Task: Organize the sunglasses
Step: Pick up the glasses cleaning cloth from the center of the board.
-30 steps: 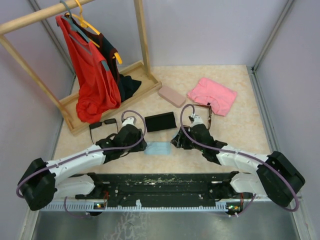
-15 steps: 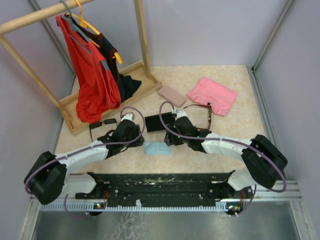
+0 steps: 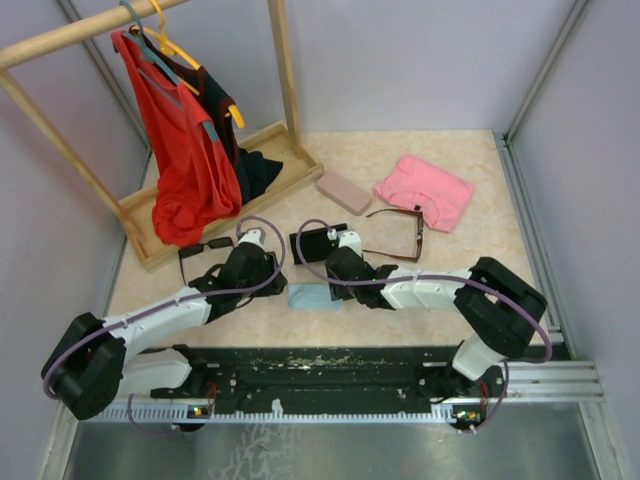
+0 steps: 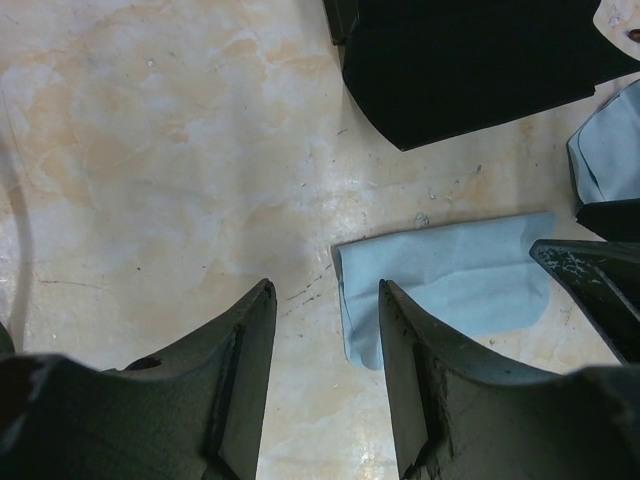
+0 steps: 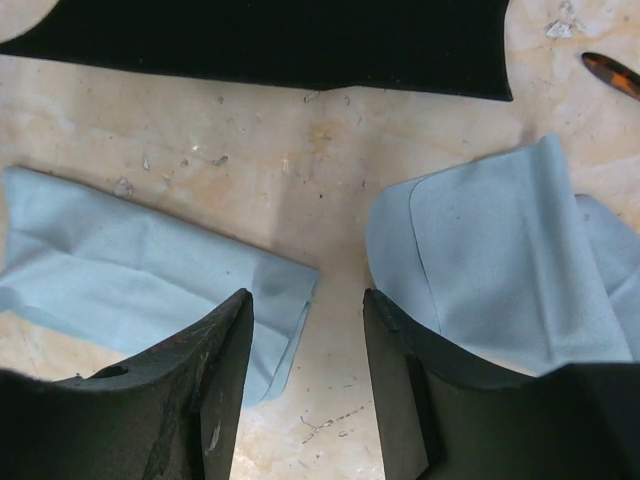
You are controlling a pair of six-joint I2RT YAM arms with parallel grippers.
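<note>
- The brown-framed sunglasses [image 3: 396, 236] lie unfolded on the table [image 3: 470, 250], between the black case [image 3: 318, 243] and the pink cloth [image 3: 425, 190].
- The black sunglasses [image 3: 212, 245] lie near the foot of the clothes rack [image 3: 283, 70].
- The right gripper [image 5: 305, 300] has turned and come lower since a second ago. It now points down over the blue cloths [image 5: 150, 260], jaws parted and empty.
- The left gripper [image 4: 325, 295] hangs low beside the cloths, jaws also apart, holding nothing.

Diffuse overhead light, evenly bright; soft shadows lie under both arms on the pale surface [image 3: 480, 240]. The top view is sharp. In the wrist views the near jaws are dark and blurred, with a faint sheen on the surface.
</note>
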